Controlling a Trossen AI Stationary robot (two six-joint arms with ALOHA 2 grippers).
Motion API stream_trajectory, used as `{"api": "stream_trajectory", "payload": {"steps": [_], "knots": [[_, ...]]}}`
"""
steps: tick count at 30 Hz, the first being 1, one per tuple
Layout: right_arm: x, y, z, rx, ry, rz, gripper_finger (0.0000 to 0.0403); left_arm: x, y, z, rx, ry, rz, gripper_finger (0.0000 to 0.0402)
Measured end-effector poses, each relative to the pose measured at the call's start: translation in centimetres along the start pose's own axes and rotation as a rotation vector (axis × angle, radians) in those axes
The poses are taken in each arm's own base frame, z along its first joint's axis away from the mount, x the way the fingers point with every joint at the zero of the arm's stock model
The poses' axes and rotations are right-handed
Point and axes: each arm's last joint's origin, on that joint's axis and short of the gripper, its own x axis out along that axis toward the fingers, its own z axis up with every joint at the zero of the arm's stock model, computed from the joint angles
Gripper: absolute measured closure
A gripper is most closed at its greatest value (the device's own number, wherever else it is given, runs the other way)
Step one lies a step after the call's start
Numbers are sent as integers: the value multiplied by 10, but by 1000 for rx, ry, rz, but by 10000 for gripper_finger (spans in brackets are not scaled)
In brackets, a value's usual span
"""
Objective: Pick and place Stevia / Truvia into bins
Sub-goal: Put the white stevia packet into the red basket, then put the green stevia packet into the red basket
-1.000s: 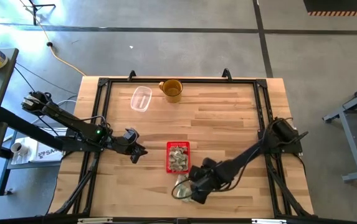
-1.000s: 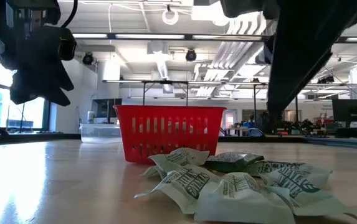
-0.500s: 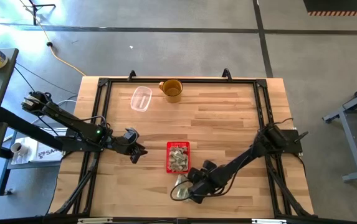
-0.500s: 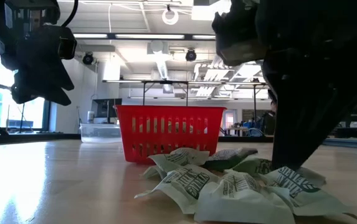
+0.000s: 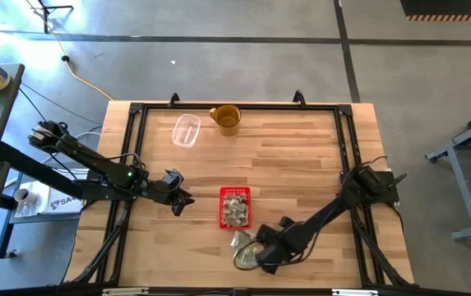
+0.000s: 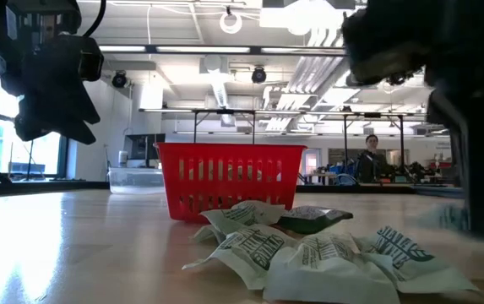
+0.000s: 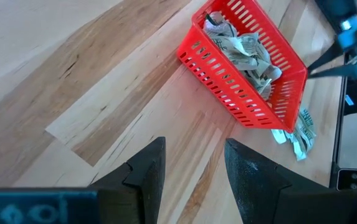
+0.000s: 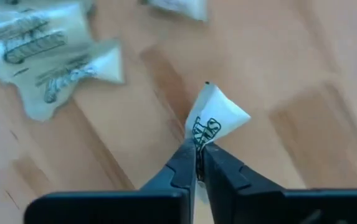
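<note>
A heap of pale green and white Stevia packets (image 5: 243,245) lies on the table just near-side of the red bin (image 5: 235,206), which holds more packets (image 7: 243,50). In the low view the heap (image 6: 309,249) lies in front of the bin (image 6: 229,177). My right gripper (image 8: 198,155) sits at the heap's right side (image 5: 265,255), shut on one packet (image 8: 217,118). My left gripper (image 7: 194,168) hangs open above the table, left of the bin (image 5: 182,201), with nothing between its fingers. My right gripper pinches one corner of a single packet (image 8: 197,138) between its two fingers. The packet sticks out past the fingertips, its printed face toward the camera. It looks clear of the table and apart from the other packets (image 8: 47,53).
A clear plastic container (image 5: 187,130) and a yellow-brown mug (image 5: 227,119) stand near the table's far edge. Bare wood lies between them and the bin. A black frame (image 5: 342,148) runs round the table top. A person (image 6: 372,156) stands far off in the room.
My right gripper has come down onto the heap of packets and shut on one packet. The rest of the heap stays by the bin.
</note>
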Motion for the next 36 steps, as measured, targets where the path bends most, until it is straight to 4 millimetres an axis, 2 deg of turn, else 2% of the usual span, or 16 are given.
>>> {"api": "stream_trajectory", "payload": {"steps": [4, 8, 15, 21, 25, 29, 33, 36], "knots": [[-24, -9, 4, 100, -153, -55, 392, 0, 0, 0, 0, -3, 1, 204], [-38, -21, 36, 125, -279, -45, 396, 0, 0, 0, 0, -3, 1, 204], [-36, -33, 109, -10, -374, 172, 380, 0, -1, 0, -3, -7, -6, 204], [-32, -62, 146, 26, -385, 153, 377, 0, -1, 1, -32, -1, -13, 204], [-26, -73, 160, 17, -323, 220, 366, 0, -1, 0, -34, 11, -20, 204], [-12, -75, 166, 5, -233, 310, 337, 0, -1, 0, -34, 14, -20, 204], [-7, -77, 162, 10, -245, 214, 294, 0, -1, 0, -32, 16, -17, 204], [-15, -75, 157, 8, -306, 146, 262, 0, -1, 0, -33, 18, -18, 204]]}}
